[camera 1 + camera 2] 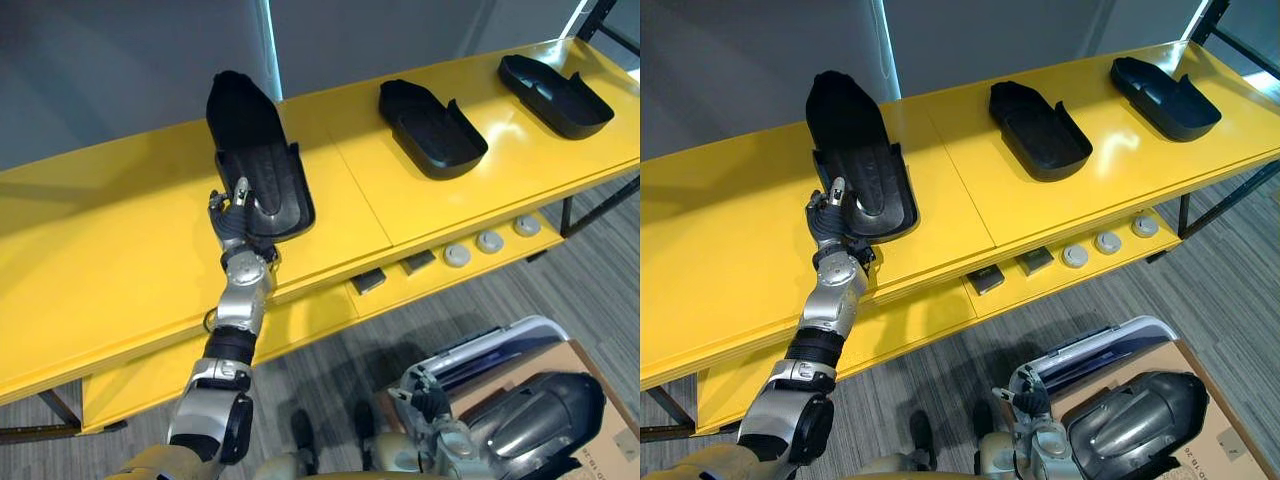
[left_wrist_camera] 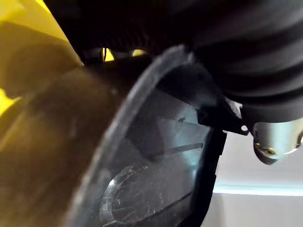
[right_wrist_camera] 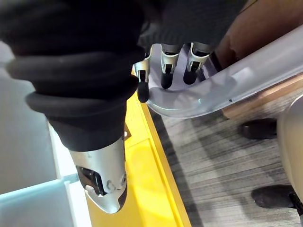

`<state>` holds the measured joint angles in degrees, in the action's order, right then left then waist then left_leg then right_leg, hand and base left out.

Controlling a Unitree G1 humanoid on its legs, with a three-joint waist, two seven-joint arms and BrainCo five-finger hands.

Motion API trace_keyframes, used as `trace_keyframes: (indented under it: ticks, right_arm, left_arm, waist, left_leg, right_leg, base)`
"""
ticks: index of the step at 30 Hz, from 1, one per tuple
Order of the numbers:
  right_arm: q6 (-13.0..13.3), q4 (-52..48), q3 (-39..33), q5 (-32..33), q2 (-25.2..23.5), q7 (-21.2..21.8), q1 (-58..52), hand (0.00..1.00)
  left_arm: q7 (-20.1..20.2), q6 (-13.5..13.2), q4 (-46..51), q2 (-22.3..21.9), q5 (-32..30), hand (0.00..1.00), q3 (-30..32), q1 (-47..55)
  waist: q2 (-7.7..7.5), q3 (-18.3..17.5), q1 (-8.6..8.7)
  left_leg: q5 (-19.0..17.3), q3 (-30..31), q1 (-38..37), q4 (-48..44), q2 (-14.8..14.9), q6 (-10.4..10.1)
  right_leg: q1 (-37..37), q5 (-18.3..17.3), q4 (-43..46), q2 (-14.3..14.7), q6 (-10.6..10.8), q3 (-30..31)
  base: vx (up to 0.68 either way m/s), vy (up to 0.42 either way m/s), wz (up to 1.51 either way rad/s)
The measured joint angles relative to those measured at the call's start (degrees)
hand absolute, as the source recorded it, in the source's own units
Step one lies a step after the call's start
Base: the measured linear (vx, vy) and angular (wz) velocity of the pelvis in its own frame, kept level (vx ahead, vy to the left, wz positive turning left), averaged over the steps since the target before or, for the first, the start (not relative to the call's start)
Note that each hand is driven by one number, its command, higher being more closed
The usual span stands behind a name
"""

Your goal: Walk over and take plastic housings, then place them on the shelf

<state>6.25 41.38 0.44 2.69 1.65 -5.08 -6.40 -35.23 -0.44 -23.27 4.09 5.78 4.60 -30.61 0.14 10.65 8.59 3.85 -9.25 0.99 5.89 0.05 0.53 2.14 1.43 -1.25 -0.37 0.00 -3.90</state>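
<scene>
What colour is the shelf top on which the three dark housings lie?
The shelf is bright yellow; the left eye view shows it best.

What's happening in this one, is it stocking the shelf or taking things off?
Can't tell the direction from this moment. The left hand is open at the near end of the leftmost housing, which lies on the top of the yellow shelf. Two more black housings lie apart further along to the right. The right hand is down low by a pale grey plastic part, beside a cardboard box with a dark grey housing on it.
</scene>
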Motion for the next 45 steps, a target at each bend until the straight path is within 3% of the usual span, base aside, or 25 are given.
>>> trace_keyframes:
  ticks: [6,10,15,20,21,27,33,45]
  right_arm:
    - [0.01,0.0,-0.02,0.01,0.0,0.16,-0.31,0.0]
    - [-0.05,0.22,-0.01,0.04,0.0,0.42,-0.49,0.0]
    - [0.13,0.4,0.03,0.03,0.38,1.5,-0.92,0.0]
    - [0.85,0.57,0.09,0.07,1.03,1.56,-1.79,0.0]
    - [1.16,0.61,0.1,0.1,1.08,1.58,-1.96,0.0]
    - [1.74,1.75,0.11,0.15,1.19,1.46,-1.93,0.0]
    - [2.11,2.27,0.31,0.1,1.19,1.4,-1.24,0.0]
    - [1.94,2.76,0.59,0.07,1.27,1.34,-0.49,0.0]
  left_arm:
    - [0.32,0.28,8.2,0.03,-11.56,0.0,-0.02,3.73]
    - [2.57,1.67,9.94,0.14,-17.9,0.0,-0.06,5.99]
    - [2.61,2.54,14.2,-1.03,-20.79,0.0,-0.69,7.56]
    - [2.67,1.76,25.56,-1.9,-25.17,0.0,-6.54,14.09]
    - [2.75,1.17,27.09,-2.24,-26.8,1.0,-8.43,16.5]
    - [6.78,-0.82,27.13,-2.73,-31.44,1.0,-15.62,23.12]
    - [11.39,-2.36,22.32,-0.8,-34.16,1.0,-16.97,23.25]
    - [12.71,-1.72,12.22,1.98,-38.04,1.0,-18.66,15.72]
  waist:
    - [0.01,0.0,-0.15]
    - [0.01,0.01,-0.36]
    - [0.02,0.01,-0.98]
    - [0.04,0.0,-1.72]
    - [0.04,0.0,-1.74]
    - [0.04,-0.01,-3.08]
    - [0.1,-0.13,-3.06]
    - [0.12,-0.12,-2.49]
  left_leg:
    - [0.01,0.72,-0.17,0.0,0.01,0.0]
    - [0.01,1.12,-0.77,0.01,0.01,0.0]
    - [-0.22,1.42,-0.48,0.02,0.02,-0.32]
    - [-0.11,1.57,-0.4,-0.01,-0.03,-0.15]
    - [-0.03,1.58,-0.4,-0.01,-0.05,-0.04]
    - [-0.02,1.65,-0.39,0.0,-0.01,-0.02]
    - [-0.23,1.45,0.35,0.01,0.02,-0.3]
    - [-0.05,1.07,1.55,-0.13,0.03,-0.03]
  right_leg:
    - [-0.4,0.0,-0.08,0.01,0.0,-0.58]
    - [-1.14,-0.01,-0.2,0.04,-0.01,-0.76]
    - [-0.89,-0.01,-0.18,0.05,-0.02,-0.82]
    - [-0.83,-0.18,-0.08,0.02,-0.13,-0.88]
    - [-0.82,-0.33,-0.02,0.0,-0.08,-0.9]
    - [-0.81,-0.6,0.09,0.07,0.12,-0.99]
    - [-0.06,-0.82,-0.08,0.09,0.46,-0.78]
    - [1.21,-0.58,-0.22,0.09,0.15,-0.69]
  base:
    - [-0.01,0.011,0.06]
    - [0.0,0.0,0.0]
    - [0.0,0.0,0.0]
    - [0.0,0.0,0.0]
    - [0.03,0.012,0.04]
    - [0.0,0.003,0.02]
    - [-0.01,0.006,-0.03]
    - [0.01,0.005,-0.01]
